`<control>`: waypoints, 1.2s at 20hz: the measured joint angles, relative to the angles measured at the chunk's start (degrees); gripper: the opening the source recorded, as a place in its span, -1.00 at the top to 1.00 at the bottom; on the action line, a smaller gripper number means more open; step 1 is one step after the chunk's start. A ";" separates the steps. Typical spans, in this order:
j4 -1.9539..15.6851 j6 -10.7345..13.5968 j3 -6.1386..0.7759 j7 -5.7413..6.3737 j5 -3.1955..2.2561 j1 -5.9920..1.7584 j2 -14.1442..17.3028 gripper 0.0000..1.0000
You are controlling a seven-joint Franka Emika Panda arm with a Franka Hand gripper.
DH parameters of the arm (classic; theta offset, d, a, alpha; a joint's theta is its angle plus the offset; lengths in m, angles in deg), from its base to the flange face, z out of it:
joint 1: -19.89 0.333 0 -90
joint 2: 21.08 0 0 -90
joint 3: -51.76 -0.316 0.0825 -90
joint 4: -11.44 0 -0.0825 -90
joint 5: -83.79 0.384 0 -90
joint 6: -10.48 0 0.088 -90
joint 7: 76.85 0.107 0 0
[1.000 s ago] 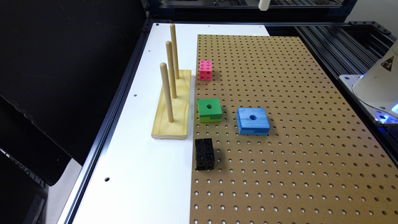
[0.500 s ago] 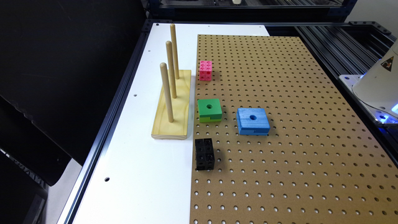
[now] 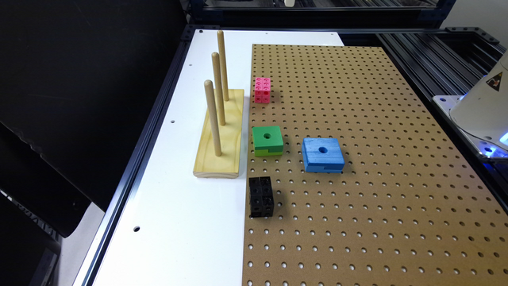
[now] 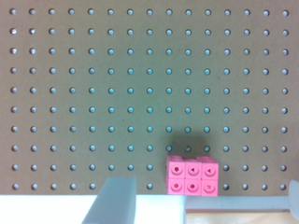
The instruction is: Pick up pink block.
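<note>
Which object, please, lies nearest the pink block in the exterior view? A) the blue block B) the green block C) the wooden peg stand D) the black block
C. The pink block sits at the pegboard's edge, just beside the wooden peg stand on the white surface, while the green block, blue block and black block all lie farther off.

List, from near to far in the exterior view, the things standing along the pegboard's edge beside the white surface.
black block → green block → pink block
</note>
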 joint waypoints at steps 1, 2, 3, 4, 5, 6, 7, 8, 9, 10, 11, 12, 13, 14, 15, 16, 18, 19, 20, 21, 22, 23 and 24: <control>-0.23 -0.98 -0.01 0.00 -0.01 0.00 0.90 -1.00; -0.32 -1.82 -0.02 0.00 -0.03 0.00 1.74 -1.00; -0.33 -2.72 -0.04 0.00 -0.05 0.00 2.69 -1.00; -0.32 -3.42 -0.05 0.00 -0.05 0.00 3.44 -1.00; -0.31 -3.81 -0.06 0.00 -0.05 0.01 3.88 -1.00; -0.31 -3.99 -0.07 0.00 -0.06 0.01 4.12 -1.00; -0.30 -4.00 -0.07 0.00 -0.06 0.01 4.12 -1.00; -0.31 -4.00 -0.08 0.00 -0.06 0.01 4.11 -1.00; -0.43 -4.03 -0.09 0.00 -0.06 0.01 4.25 -1.00; -0.73 -4.54 -0.10 0.00 -0.06 0.01 4.69 -1.00; -1.24 -5.66 -0.12 0.00 -0.07 0.01 5.42 -1.00; -1.74 -7.10 -0.13 0.00 -0.08 0.01 6.36 -1.00; -1.97 -8.45 -0.15 0.00 -0.09 0.01 7.37 -1.00; -1.95 -9.34 -0.17 0.00 -0.10 0.02 8.20 -1.00; -1.89 -10.19 -0.18 0.00 -0.11 0.01 8.99 -1.00; -1.83 -10.67 -0.19 0.00 -0.12 0.01 9.49 -1.00; -1.81 -10.98 -0.20 0.00 -0.12 0.01 9.73 -1.00; -1.79 -10.98 -0.21 0.00 -0.12 0.02 9.71 -1.00; -1.83 -10.99 -0.22 0.00 -0.12 0.02 9.78 -1.00; -1.94 -11.20 -0.23 0.00 -0.13 0.02 10.09 -1.00; -2.09 -11.80 -0.25 0.00 -0.13 0.02 10.67 -1.00; -2.20 -12.82 -0.28 0.00 -0.15 0.02 11.61 -1.00; -2.20 -13.61 -0.29 0.00 -0.16 0.02 12.37 -1.00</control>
